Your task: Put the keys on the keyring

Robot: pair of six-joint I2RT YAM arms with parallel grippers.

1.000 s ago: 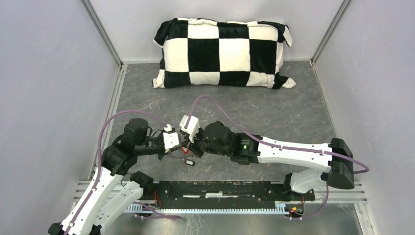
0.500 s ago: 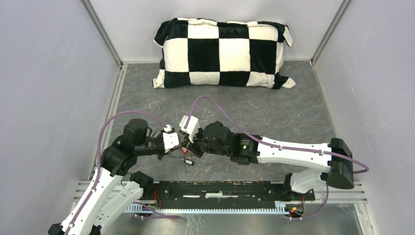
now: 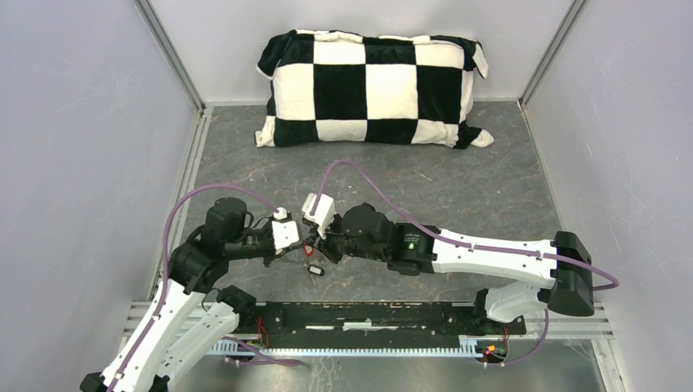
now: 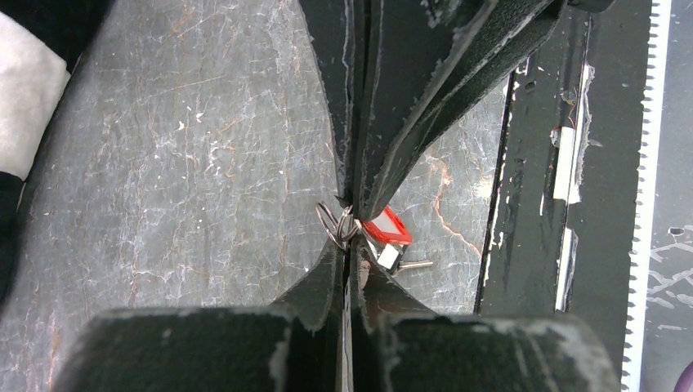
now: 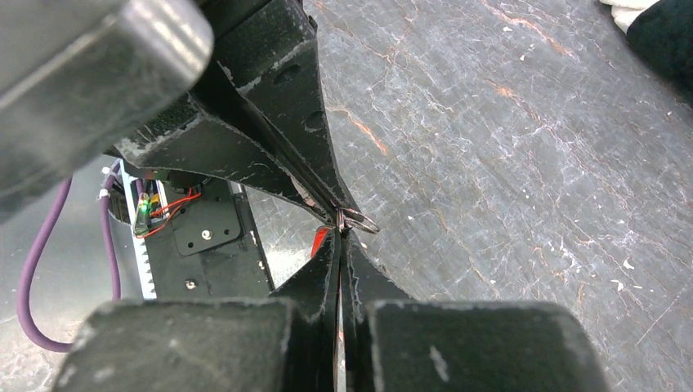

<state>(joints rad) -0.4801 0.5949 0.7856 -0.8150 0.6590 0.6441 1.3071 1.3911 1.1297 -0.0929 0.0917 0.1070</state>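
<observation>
My left gripper (image 3: 301, 244) and right gripper (image 3: 315, 245) meet tip to tip well above the table, both shut. The keyring (image 4: 331, 224), a thin grey wire loop, sits at the left gripper's tips (image 4: 347, 247) and also shows in the right wrist view (image 5: 362, 220). The red key (image 4: 386, 229) sticks out from the right gripper's pinched tips (image 5: 340, 235); its red edge shows beside my right fingers (image 5: 319, 241) and from above (image 3: 308, 251). The black key with a white face (image 3: 315, 270) lies on the table just nearer the rail, its white face (image 4: 386, 256) partly hidden by my left finger.
A black-and-white checkered pillow (image 3: 372, 86) lies at the back of the grey stone-patterned table (image 3: 458, 184). A black rail (image 3: 368, 316) runs along the near edge between the arm bases. Grey walls close in the left and right sides.
Both grippers stay pinched together at the same spot. The right arm has shifted very slightly. The black key has not moved.
</observation>
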